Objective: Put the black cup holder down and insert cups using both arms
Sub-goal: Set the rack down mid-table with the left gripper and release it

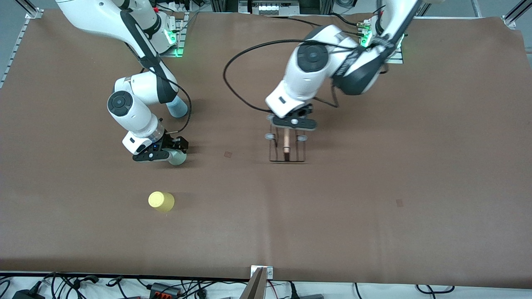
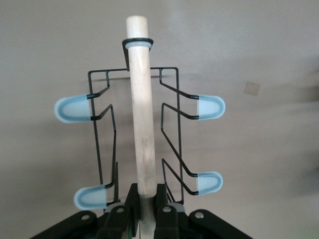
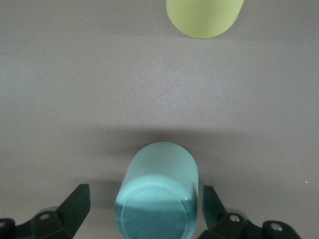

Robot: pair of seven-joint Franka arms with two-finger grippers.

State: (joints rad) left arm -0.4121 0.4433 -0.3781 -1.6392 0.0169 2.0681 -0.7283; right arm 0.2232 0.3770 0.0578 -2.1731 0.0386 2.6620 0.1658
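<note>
Your left gripper (image 1: 293,121), center frame, is clamped on the black cup holder (image 1: 286,146) by its wooden rod. Your right gripper (image 1: 165,151), at center-left, stands wide open around the pale green cup (image 1: 178,157). The yellow cup (image 1: 161,202) sits lower down, and the light blue cup (image 1: 178,107) higher up.

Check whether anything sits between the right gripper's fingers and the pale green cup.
Nothing visible does. The right gripper is open, with its fingers on either side of the small pale green plastic cup standing upside down on the table.
</note>
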